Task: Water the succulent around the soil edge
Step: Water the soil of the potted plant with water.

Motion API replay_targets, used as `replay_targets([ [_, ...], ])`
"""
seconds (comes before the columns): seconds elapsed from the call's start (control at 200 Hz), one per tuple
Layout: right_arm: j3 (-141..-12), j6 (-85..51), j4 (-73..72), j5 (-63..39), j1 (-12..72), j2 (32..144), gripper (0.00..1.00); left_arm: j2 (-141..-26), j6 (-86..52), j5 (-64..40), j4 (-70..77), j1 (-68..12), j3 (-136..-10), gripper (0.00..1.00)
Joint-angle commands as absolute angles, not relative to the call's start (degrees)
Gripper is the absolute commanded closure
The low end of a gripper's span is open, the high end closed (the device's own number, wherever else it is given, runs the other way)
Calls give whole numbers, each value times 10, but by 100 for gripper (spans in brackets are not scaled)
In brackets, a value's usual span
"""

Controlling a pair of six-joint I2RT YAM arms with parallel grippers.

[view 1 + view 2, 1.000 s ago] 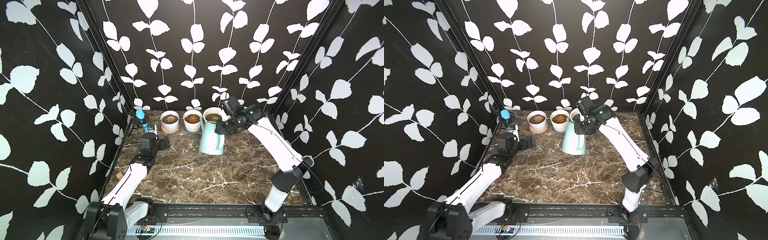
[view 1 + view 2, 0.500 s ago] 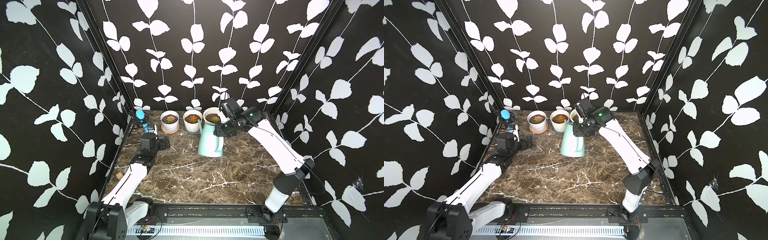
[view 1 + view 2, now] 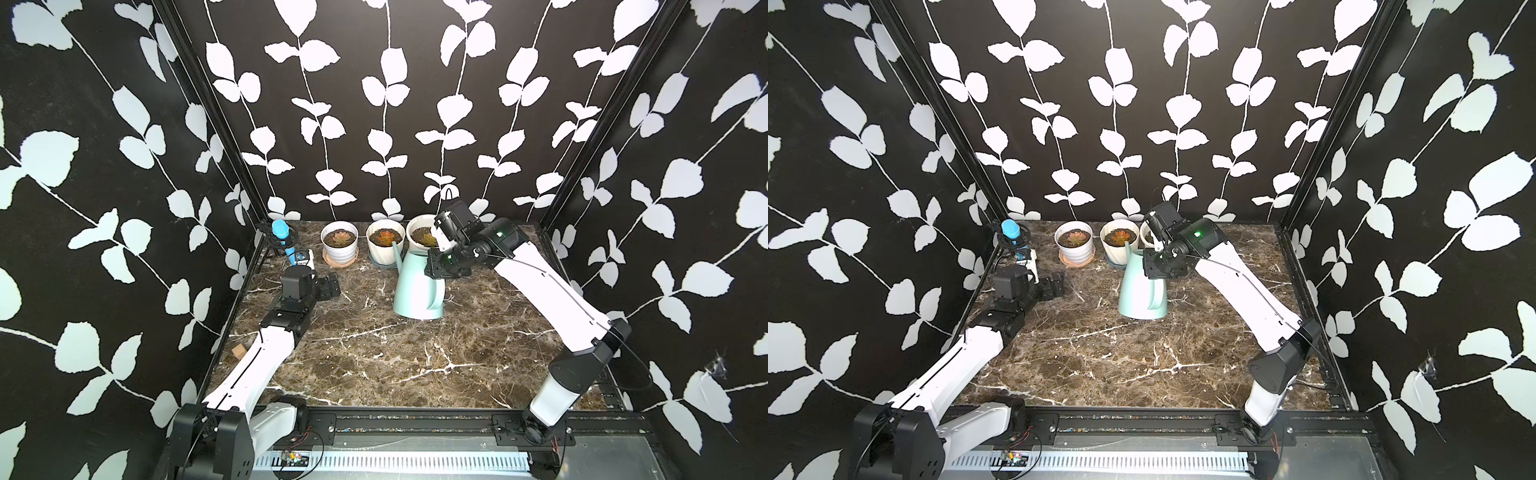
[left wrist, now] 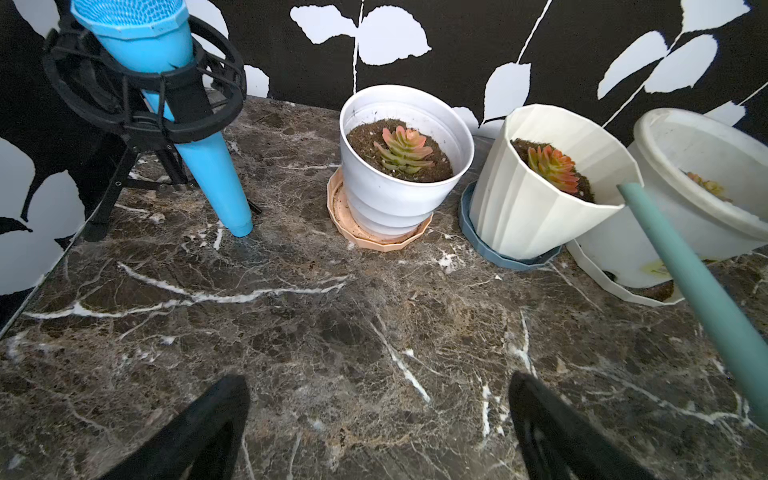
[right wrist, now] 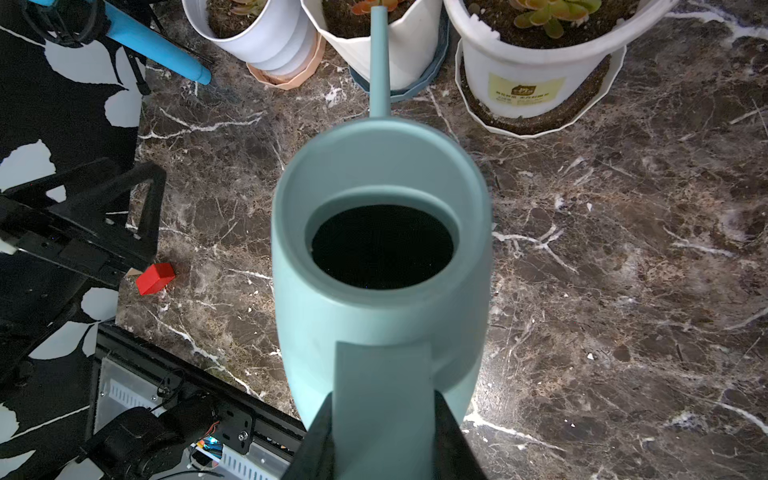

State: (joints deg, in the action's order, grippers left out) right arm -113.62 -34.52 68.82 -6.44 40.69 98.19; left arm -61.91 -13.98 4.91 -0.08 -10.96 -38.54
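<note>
Pale teal plastic watering can [image 3: 417, 291] nudged left; upright, centre frame, spout at ribbed cream pot [image 3: 380, 255] rim. Right gripper [image 5: 384, 399] clamps its handle at can's upper right. Left gripper [image 4: 378, 380] wide, empty.

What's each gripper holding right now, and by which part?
Right gripper is shut on the watering can by its handle. Left gripper is open, holding nothing.

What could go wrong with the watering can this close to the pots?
The spout of the pale teal watering can ends near the cream ribbed pot; moving forward may knock it. The spout aims at the orange succulent, so water might hit leaves, not the soil edge. The right gripper pinches only the flat handle; the can may swing.
</note>
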Motion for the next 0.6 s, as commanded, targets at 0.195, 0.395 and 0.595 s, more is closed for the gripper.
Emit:
replay_targets([
  [0.195,-1136,-355,661,-62,423,962,100,-615,-140,44,6,-112,-403,1],
  [0.395,-1147,-358,653,-64,428,972,100,-614,-140,46,6,-113,-403,1],
  [0.595,-1171,-359,652,-71,431,994,100,-614,-140,45,6,-112,-403,1],
])
